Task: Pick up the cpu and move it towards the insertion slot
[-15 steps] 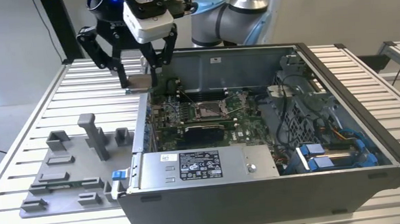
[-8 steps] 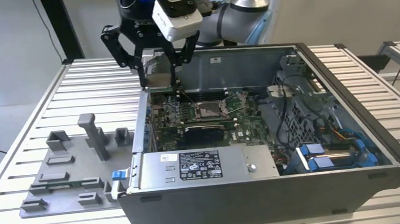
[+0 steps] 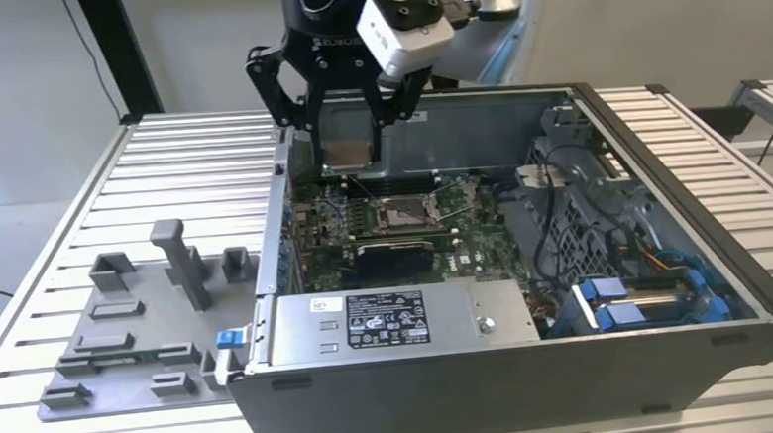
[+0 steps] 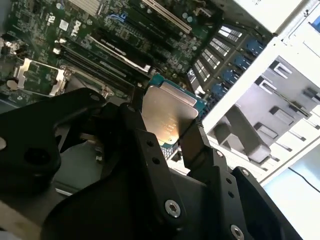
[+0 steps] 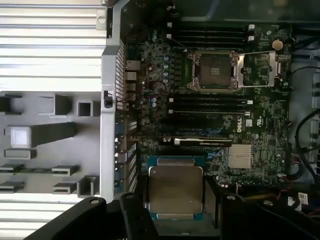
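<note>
My gripper (image 3: 347,151) hangs over the back of the open computer case, shut on the cpu (image 3: 345,153), a thin square chip with a silvery top. In both wrist views the cpu (image 5: 175,189) (image 4: 167,117) shows its green rim, clamped by its two opposite edges between the black fingers (image 5: 134,212) of the gripper (image 5: 176,200) (image 4: 170,135). The insertion slot (image 3: 404,212) (image 5: 214,71), a silver-framed square socket with its cover plate swung open, lies on the motherboard below, nearer the case's middle. The chip is held in the air, apart from the socket.
The case's side wall (image 3: 273,232) rises at the exterior view's left of the board. A grey plastic tray with posts (image 3: 127,329) (image 5: 45,145) rests on the slatted table (image 3: 185,158). The power supply (image 3: 392,320) and the blue drive bays with cables (image 3: 629,298) fill the near part of the case.
</note>
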Controlling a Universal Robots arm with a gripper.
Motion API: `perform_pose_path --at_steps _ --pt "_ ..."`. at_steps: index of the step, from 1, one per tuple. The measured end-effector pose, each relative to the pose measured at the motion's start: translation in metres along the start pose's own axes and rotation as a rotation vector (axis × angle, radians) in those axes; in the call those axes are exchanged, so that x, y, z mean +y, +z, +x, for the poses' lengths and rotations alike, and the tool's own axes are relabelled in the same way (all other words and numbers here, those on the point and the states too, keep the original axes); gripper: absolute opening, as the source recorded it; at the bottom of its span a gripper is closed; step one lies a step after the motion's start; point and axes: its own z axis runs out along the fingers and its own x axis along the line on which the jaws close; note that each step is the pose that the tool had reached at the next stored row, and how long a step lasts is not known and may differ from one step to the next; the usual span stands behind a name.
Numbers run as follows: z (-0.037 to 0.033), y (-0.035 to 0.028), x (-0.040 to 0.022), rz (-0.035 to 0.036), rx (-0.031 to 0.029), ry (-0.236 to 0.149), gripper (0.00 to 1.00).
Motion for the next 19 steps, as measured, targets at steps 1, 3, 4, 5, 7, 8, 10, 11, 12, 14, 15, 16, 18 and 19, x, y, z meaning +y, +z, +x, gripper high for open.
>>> perform_pose_path --at_steps 1,3,4,5,7,8,10,11,12,14,15,16,18,19 --pt "-0.0047 0.0 0.0 -0.0001 0.0 0.0 0.0" --pt "-0.0138 0.0001 0.0 -0.0001 0.0 0.0 0.0" --pt "-0.0184 0.0001 0.0 0.0 0.0 0.0 0.0" --pt "-0.0231 0.0001 0.0001 0.0 0.0 0.0 0.0" --pt "-0.032 0.0002 0.0001 0.0 0.0 0.0 0.0" --pt "-0.0365 0.0002 0.0001 -0.0001 0.0 0.0 0.0" --pt "-0.0458 0.0003 0.0001 0.0 0.0 0.0 0.0" --pt "-0.0502 0.0004 0.0002 0.0 0.0 0.0 0.0" --pt "-0.0547 0.0004 0.0002 0.0 0.0 0.0 0.0" --pt "-0.0642 0.0004 0.0002 0.0 0.0 0.0 0.0" --pt "-0.0684 0.0005 0.0003 0.0 0.0 0.0 0.0" --pt "-0.0731 0.0005 0.0005 0.0 -0.0001 0.0 0.0" --pt "-0.0739 0.0005 0.0004 0.0 0.0 0.0 0.0" --pt "-0.074 0.0005 0.0005 0.0 0.0 0.0 0.0"
